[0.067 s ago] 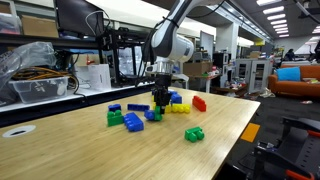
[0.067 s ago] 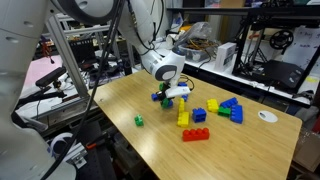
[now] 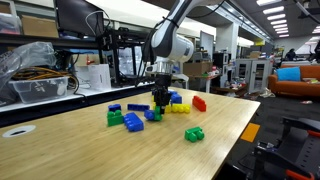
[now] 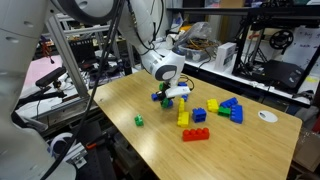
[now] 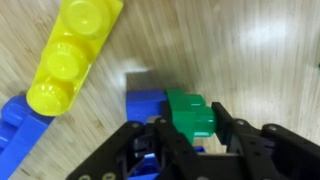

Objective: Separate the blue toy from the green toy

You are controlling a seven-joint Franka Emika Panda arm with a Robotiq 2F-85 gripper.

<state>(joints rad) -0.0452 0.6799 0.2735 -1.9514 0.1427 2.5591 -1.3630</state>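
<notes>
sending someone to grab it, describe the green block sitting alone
On the wooden table, look away from the brick cluster under the arm. The green block sits alone on bare wood, while every other green piece lies beside blue bricks.

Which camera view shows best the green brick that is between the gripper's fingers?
The wrist view: the green brick sits large at the centre, between the fingers of the gripper, against a blue brick. In both exterior views it is tiny and largely hidden by the gripper.
</notes>
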